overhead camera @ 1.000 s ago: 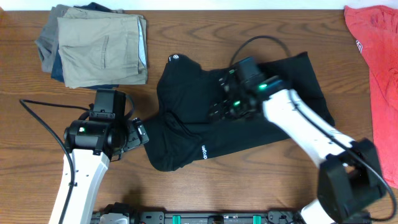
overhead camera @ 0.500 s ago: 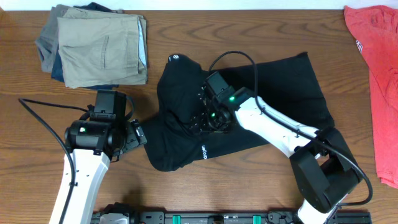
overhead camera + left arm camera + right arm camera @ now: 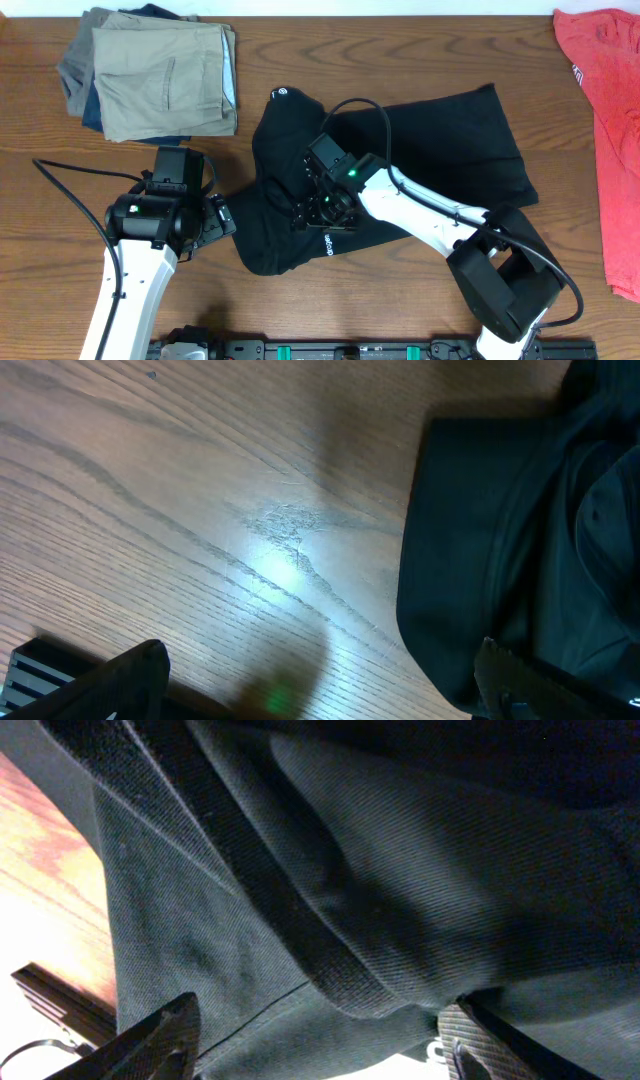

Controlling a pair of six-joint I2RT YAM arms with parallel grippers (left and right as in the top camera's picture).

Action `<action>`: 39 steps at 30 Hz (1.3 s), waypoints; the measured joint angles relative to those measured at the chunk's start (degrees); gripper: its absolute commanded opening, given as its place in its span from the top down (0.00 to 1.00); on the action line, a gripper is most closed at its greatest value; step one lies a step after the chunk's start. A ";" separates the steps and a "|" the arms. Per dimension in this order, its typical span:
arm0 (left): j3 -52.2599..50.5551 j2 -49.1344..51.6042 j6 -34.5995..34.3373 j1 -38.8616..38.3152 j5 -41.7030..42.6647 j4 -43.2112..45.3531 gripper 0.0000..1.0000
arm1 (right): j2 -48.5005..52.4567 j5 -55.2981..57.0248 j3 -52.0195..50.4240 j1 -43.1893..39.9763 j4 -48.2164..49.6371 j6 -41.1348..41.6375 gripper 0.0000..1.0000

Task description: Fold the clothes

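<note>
You're lining up a grasp: right pincer point(image 3: 318, 212) spread over the black garment point(image 3: 450, 150) mid-frame, left pincer point(image 3: 224, 216) likewise spread, empty. Next, probably pinch its fold.

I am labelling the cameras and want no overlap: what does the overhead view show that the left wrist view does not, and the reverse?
Only overhead: the folded trousers at the far left corner, the red shirt at the right edge, the white round logo, and the right hand over the black garment. Only left wrist: the stitched hem up close and a bright glare on the wood. Both: that garment, the wooden table, the open left hand.
</note>
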 measured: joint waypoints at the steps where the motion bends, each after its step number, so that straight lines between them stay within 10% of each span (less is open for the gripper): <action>1: 0.00 0.00 -0.02 0.00 0.00 0.00 0.02 | 0.00 0.24 0.00 0.13 0.00 0.13 0.25; 39: 0.00 0.00 -0.02 0.00 0.00 0.00 0.02 | 3.61 15.50 0.00 1.97 2.80 -0.98 0.61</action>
